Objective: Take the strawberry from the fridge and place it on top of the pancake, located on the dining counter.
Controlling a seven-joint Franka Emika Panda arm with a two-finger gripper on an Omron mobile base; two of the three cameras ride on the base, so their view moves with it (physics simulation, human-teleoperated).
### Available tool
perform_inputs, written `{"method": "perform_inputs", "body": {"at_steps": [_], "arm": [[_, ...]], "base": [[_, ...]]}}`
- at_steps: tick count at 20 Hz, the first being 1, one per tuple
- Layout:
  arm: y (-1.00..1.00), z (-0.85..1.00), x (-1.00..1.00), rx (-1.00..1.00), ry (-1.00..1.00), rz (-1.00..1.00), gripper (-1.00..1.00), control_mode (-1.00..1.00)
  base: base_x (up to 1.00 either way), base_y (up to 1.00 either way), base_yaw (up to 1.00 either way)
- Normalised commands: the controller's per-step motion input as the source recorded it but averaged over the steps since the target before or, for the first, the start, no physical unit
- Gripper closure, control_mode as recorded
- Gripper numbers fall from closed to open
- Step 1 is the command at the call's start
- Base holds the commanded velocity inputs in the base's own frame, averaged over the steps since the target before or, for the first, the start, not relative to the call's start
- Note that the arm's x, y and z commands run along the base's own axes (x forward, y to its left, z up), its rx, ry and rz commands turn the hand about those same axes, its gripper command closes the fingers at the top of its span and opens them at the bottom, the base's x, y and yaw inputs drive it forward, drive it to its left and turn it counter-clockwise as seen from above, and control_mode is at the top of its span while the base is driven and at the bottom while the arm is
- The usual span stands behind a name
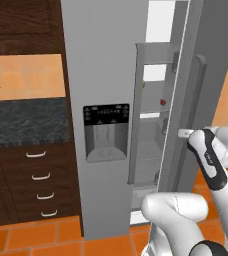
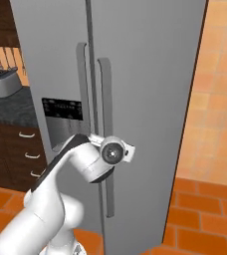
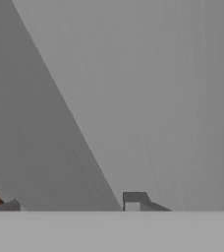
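One fridge stands with its right door swung partly open, two long handles on its front. The gripper presses at that door's handle; whether its fingers are apart, I cannot tell. One strawberry sits on a shelf inside, just up-left of the gripper.

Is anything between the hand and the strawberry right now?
Yes. The strawberry sits on a shelf inside the fridge, seen through the gap. The right door, only partly open, stands between it and the hand, which is at that door's outer handle.
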Motion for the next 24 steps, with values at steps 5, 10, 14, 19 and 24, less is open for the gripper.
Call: {"method": "perform_inputs", "body": {"at_steps": [5,10,14,19,24], "arm": [[-1.0,-0.11,-0.51,0.14,-0.03,0.0,1.0,-1.0],[-1.0,-0.13,-0.31,0.19,-0.01,0.0,1.0,-1.0],[-1.0,-0.17,-0.09,0.19,-0.01,0.0,1.0,-1.0],[-1.0,-0.17,0.0,0.16,-0.01,0.0,1.0,-1.0],[-1.0,-0.37,0.02,0.09,-0.11,0.0,1.0,-1.0]], "base": [[0.0,0.0,0.0],[0.0,0.0,0.0],[0.0,0.0,0.0],[0.0,0.0,0.0],[0.0,0.0,0.0]]}}
